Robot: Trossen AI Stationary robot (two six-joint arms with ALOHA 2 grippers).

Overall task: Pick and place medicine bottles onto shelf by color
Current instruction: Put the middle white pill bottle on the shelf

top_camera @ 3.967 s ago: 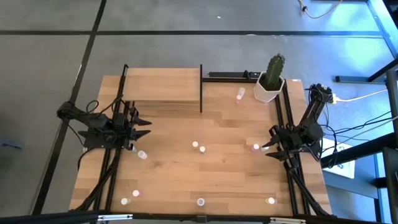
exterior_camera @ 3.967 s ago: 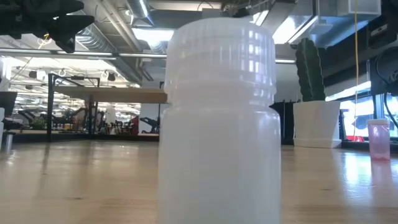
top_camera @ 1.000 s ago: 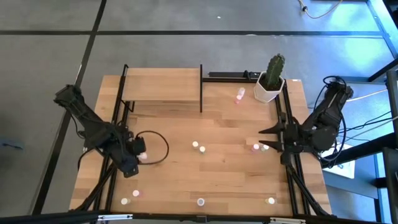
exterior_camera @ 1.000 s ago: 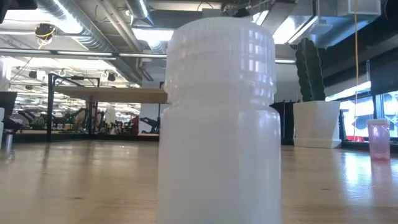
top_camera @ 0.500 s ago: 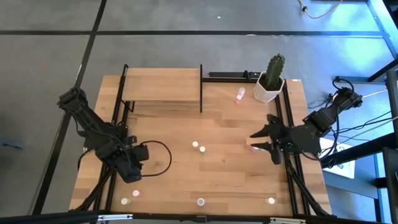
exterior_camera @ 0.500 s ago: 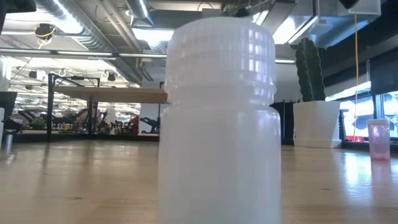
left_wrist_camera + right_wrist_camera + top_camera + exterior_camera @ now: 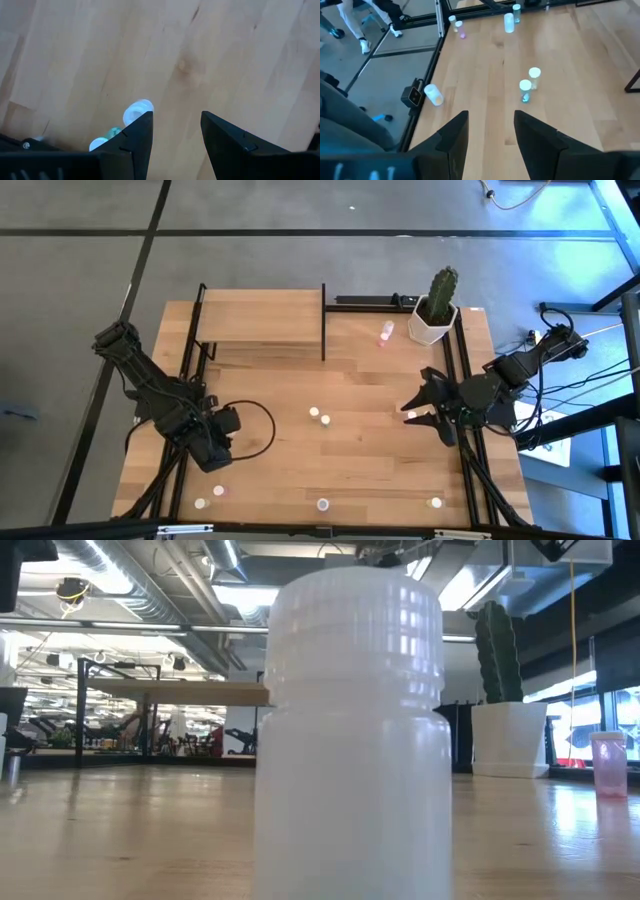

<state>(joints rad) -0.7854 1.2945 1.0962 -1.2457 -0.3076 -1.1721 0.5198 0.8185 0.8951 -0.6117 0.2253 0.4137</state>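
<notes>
left pincer open, lower | right pincer open, advanced, empty

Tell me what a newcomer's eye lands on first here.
The white bottle fills the low view, standing right against that camera. From above, small bottles dot the wooden table, and the cactus pot stands at a far corner. The left gripper points down at the bare tabletop, open, beside a white bottle.

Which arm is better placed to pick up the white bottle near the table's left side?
Left. Its open pincer hangs with the white bottle just beside one finger; the right pincer is far across.
</notes>
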